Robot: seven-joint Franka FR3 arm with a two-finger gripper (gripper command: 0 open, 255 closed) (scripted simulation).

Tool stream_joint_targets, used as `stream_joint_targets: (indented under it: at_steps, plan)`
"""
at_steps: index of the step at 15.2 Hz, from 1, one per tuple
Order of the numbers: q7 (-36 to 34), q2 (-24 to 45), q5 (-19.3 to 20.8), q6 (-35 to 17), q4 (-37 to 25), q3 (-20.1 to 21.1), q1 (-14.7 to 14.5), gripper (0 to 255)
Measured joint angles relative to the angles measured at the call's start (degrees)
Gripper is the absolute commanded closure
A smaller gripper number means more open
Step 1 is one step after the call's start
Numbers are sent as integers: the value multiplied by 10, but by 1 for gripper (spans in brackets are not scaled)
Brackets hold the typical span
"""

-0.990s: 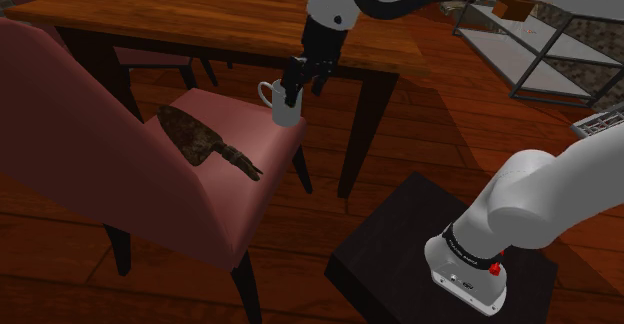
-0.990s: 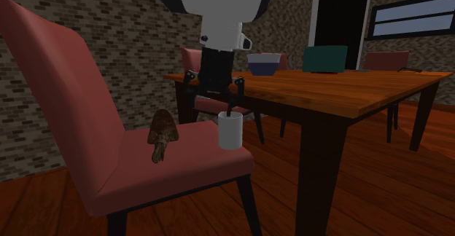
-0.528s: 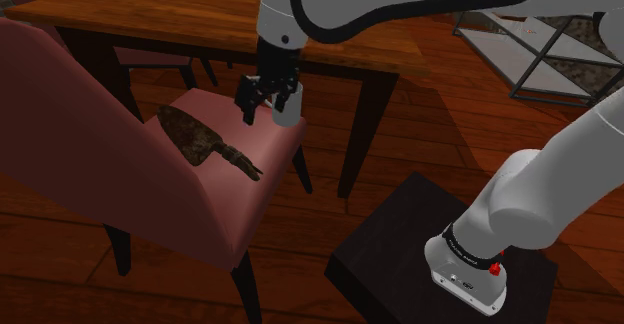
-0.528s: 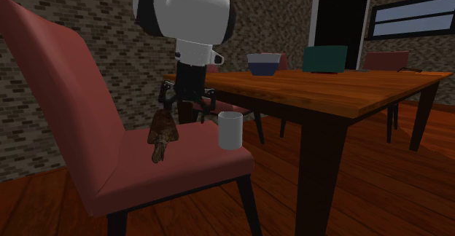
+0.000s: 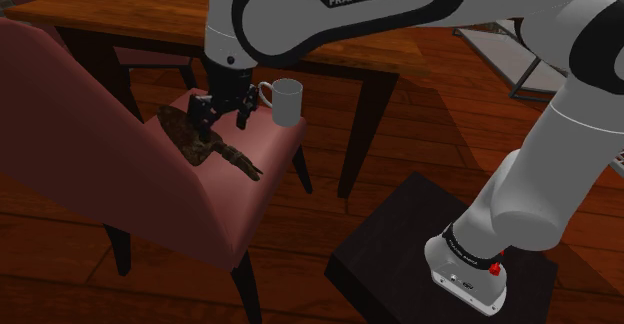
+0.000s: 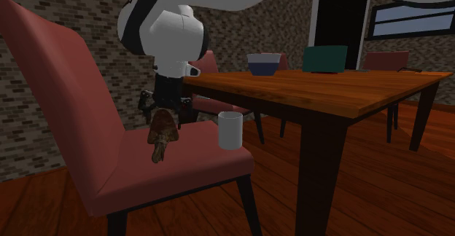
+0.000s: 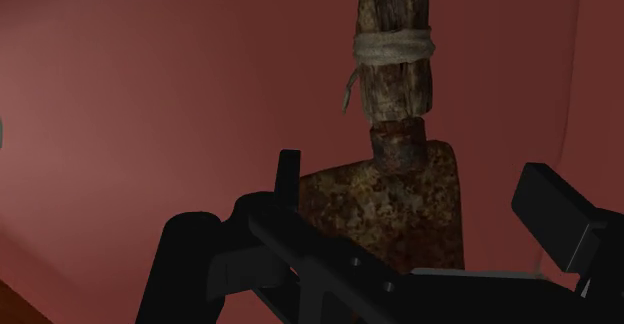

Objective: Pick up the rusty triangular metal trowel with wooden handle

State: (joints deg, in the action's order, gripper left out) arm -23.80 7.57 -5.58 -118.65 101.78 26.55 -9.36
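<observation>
The rusty triangular trowel (image 5: 186,132) lies flat on the pink chair seat (image 5: 268,139), its dark wooden handle (image 5: 240,160) pointing toward the seat's front edge. My gripper (image 5: 222,122) hangs just above the blade, close to where it joins the handle, fingers open and holding nothing. In the wrist view the blade (image 7: 390,217) sits between the two spread fingers (image 7: 288,177), and the handle (image 7: 395,42), wrapped with a pale cord, runs away from the gripper (image 7: 420,194). From the second exterior view the gripper (image 6: 166,108) is right over the trowel (image 6: 162,134).
A white mug (image 5: 285,100) stands on the seat's corner near the table. The chair's tall back (image 5: 70,122) rises at the shoulder view's left. The wooden table (image 5: 150,12) overhangs close behind, carrying a bowl (image 6: 264,63). The black stand (image 5: 400,262) sits on the wood floor.
The arm has swung from over the mug toward the chair back and lowered; the gripper now hangs above the trowel's blade. The mug and the trowel have stayed put.
</observation>
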Motion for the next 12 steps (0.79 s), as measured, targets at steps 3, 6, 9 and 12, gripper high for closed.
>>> stream_joint_targets:
  at_steps: [3, 6, 9, 12]
  plan:
    - [-4, 13, 5, -19, 8, 1, -3, 0]
    - [-4, 20, 8, -43, 24, 1, -5, 0]
    - [-3, 21, 8, -52, 32, 1, -5, 255]
    - [-3, 21, 8, -53, 33, 1, -5, 255]
